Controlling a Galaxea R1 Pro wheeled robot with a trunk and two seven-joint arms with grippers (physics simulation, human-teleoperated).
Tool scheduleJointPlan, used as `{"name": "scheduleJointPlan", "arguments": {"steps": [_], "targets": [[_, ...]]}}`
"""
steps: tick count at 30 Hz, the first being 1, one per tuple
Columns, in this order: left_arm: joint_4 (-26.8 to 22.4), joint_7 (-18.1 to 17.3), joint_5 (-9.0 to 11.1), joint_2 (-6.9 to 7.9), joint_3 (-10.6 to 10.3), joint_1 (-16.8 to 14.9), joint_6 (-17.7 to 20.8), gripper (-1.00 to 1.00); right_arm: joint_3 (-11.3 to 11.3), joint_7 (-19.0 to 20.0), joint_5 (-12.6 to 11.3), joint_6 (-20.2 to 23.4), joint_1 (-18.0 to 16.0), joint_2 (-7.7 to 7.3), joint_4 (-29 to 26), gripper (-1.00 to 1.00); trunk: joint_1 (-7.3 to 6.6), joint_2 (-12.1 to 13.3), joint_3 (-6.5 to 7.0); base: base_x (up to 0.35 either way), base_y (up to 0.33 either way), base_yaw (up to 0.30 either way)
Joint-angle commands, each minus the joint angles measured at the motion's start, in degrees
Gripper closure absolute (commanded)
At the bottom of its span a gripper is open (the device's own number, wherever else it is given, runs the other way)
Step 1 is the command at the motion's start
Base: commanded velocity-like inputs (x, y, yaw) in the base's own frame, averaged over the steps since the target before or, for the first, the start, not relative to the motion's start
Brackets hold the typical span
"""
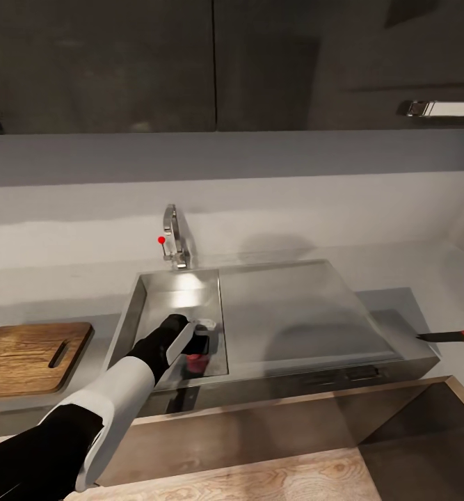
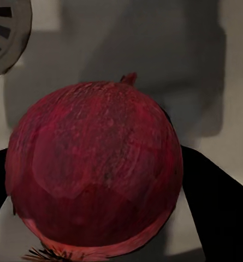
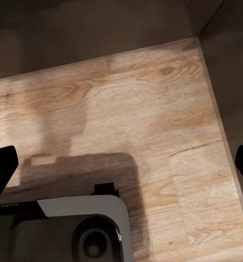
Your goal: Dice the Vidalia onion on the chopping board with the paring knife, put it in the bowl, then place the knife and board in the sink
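Observation:
The Vidalia onion [image 2: 94,164], dark red and round, sits low in the sink basin [image 1: 179,299] near its front wall. My left gripper [image 1: 198,342] reaches down into the basin and is shut on the onion [image 1: 195,362], with one black finger [image 2: 219,202] pressed against each side. The chopping board [image 1: 23,358] lies on the countertop [image 1: 426,292] left of the sink. The paring knife [image 1: 454,336] lies on the countertop at the far right. My right gripper [image 3: 121,169] hangs open over the wooden floor. The bowl is out of view.
A faucet [image 1: 176,240] with a red knob stands behind the basin. The round drain [image 2: 4,33] lies beyond the onion. A flat steel drainboard [image 1: 294,313] takes up the sink's right part. Dark wall cabinets [image 1: 99,62] hang overhead.

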Motion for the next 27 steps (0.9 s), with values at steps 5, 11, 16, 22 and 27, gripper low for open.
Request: {"name": "scheduleJointPlan", "arguments": {"steps": [5,11,16,22,27], "targets": [[-0.05,0.44,0.26,0.04,-0.42,-0.01,0.24,1.0,-0.42,0.45,0.55,-0.25,-0.02,0.09,-0.12,-1.0,0.02,-0.05,0.11,0.0,0.0,0.0],[-0.07,0.39,0.26,0.0,-0.42,0.0,0.24,1.0,-0.43,0.45,0.57,-0.26,-0.02,0.09,-0.13,-1.0,0.02,-0.05,0.63,0.0,0.0,0.0],[-0.32,0.43,0.26,0.01,-0.42,-0.01,0.13,1.0,-0.43,0.51,0.61,-0.3,-0.02,0.14,-0.13,-1.0,0.02,-0.05,1.09,0.0,0.0,0.0],[-4.68,0.68,0.26,0.15,-0.41,0.0,0.17,1.0,-0.43,0.52,0.62,-0.33,-0.02,0.16,-0.13,-1.0,0.02,-0.05,1.64,0.0,0.0,0.0],[-10.13,0.85,0.26,0.53,-0.42,0.0,0.37,1.0,-0.43,0.5,0.63,-0.35,-0.02,0.18,-0.13,-1.0,0.02,-0.05,2.1,0.0,0.0,0.0]]}}
